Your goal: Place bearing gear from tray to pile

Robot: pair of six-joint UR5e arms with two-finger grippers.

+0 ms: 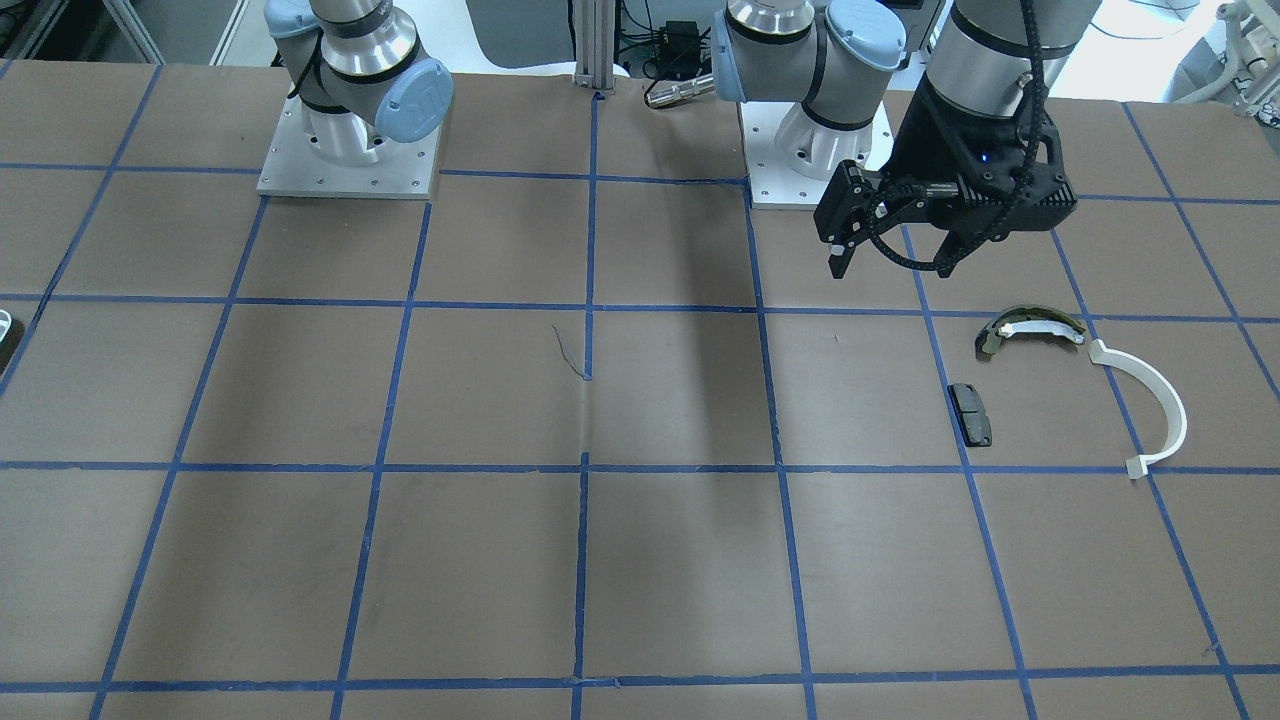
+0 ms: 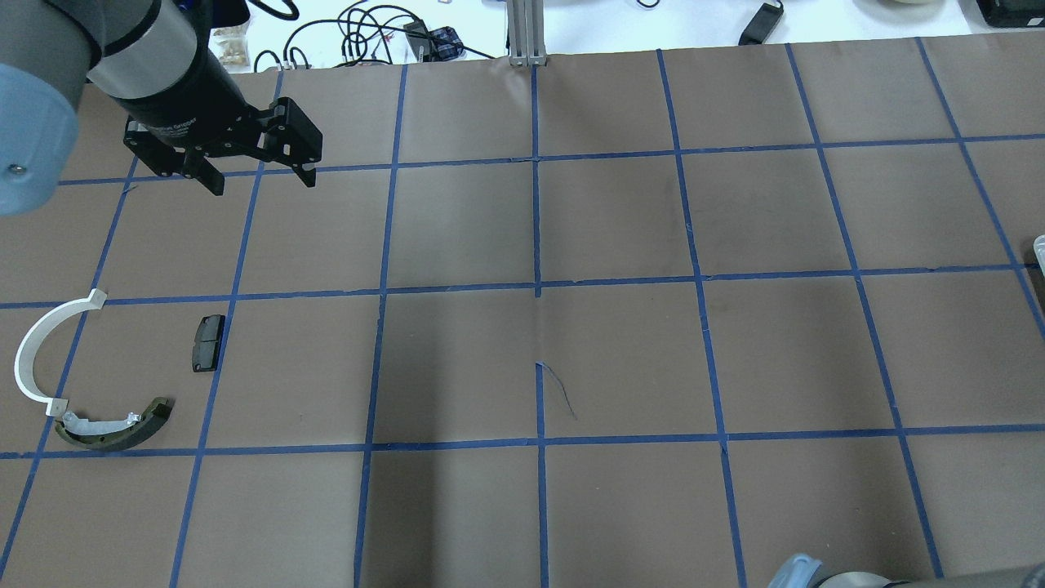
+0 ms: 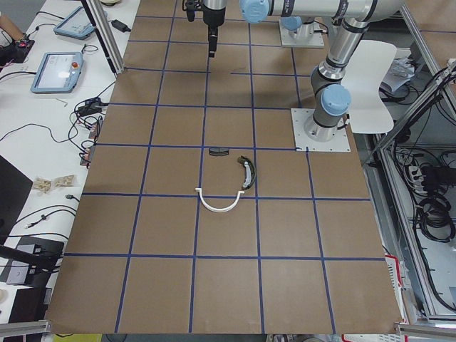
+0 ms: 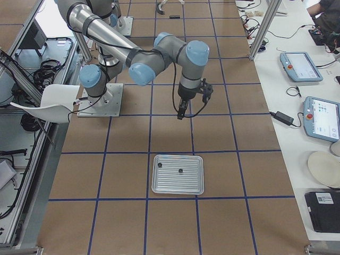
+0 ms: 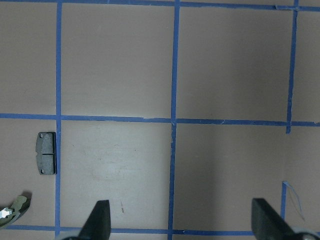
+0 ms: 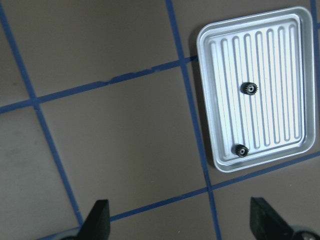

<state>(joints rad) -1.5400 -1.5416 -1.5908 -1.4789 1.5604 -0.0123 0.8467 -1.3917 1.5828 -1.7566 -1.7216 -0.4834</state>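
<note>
Two tiny black bearing gears (image 6: 248, 88) (image 6: 241, 150) lie in the ribbed silver tray (image 6: 220, 100), also seen in the exterior right view (image 4: 178, 186). My right gripper (image 6: 180, 225) is open and empty, above the table beside the tray, as the exterior right view (image 4: 180, 112) shows. The pile lies on my left side: an olive-and-white shoe (image 2: 114, 426), a black pad (image 2: 208, 343) and a white half-ring (image 2: 37, 351). My left gripper (image 2: 263, 184) is open and empty, hovering beyond the pile; its wrist view shows the pad (image 5: 46, 160).
The brown table carries a blue tape grid (image 2: 536, 286). Both arm bases (image 1: 350, 150) (image 1: 815, 150) stand at the table's robot side. Cables and tablets (image 3: 57, 71) lie on the side bench beyond the table's edge.
</note>
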